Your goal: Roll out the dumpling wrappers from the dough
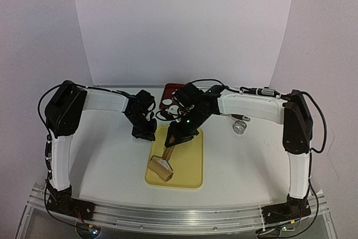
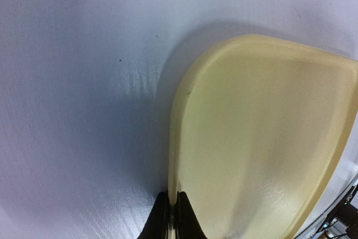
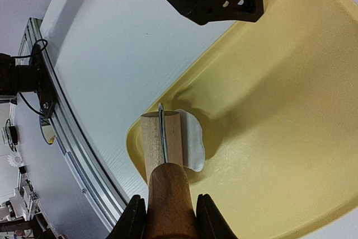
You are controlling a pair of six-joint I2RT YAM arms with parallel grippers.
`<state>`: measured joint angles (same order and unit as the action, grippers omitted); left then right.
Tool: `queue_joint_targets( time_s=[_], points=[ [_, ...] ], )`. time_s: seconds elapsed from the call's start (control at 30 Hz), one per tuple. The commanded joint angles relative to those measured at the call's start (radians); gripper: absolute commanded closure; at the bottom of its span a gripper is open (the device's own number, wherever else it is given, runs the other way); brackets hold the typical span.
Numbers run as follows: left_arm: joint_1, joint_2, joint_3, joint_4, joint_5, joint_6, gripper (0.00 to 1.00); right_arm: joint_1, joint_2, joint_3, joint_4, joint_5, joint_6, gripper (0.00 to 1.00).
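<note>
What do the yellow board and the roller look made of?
The board looks like plastic: pale yellow, smooth, soft sheen, moulded raised rim. The roller looks like wood: visible grain, darker glossy handle, paler matte head.

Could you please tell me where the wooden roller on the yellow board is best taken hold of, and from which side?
Grip its dark round handle from the free end, on the board's far side, one finger on each flank, as the right gripper does. The pale head sits on the dough and probably needs room to roll.
</note>
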<state>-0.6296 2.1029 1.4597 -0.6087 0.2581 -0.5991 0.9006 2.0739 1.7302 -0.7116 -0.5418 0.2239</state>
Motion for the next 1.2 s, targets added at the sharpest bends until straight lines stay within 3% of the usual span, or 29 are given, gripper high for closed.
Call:
queue_joint_targets(
  time_s=[0.0,0.27,0.63,1.17],
  points=[
    [-0.005,0.057,0.017,0.027,-0.036,-0.005,1.0,0.03,0.121,-0.068,-0.107,0.252,-0.031,1.0],
    [-0.005,0.053,0.015,0.022,-0.049,-0.007,1.0,0.034,0.115,-0.068,-0.12,0.266,-0.018,1.0],
    [-0.005,0.027,-0.021,0.039,-0.091,0.013,1.0,-0.005,0.084,-0.085,-0.222,0.497,0.066,1.0],
    [-0.005,0.049,0.011,0.031,-0.102,0.009,1.0,-0.111,0.056,-0.156,-0.242,0.496,0.073,1.0]
  ],
)
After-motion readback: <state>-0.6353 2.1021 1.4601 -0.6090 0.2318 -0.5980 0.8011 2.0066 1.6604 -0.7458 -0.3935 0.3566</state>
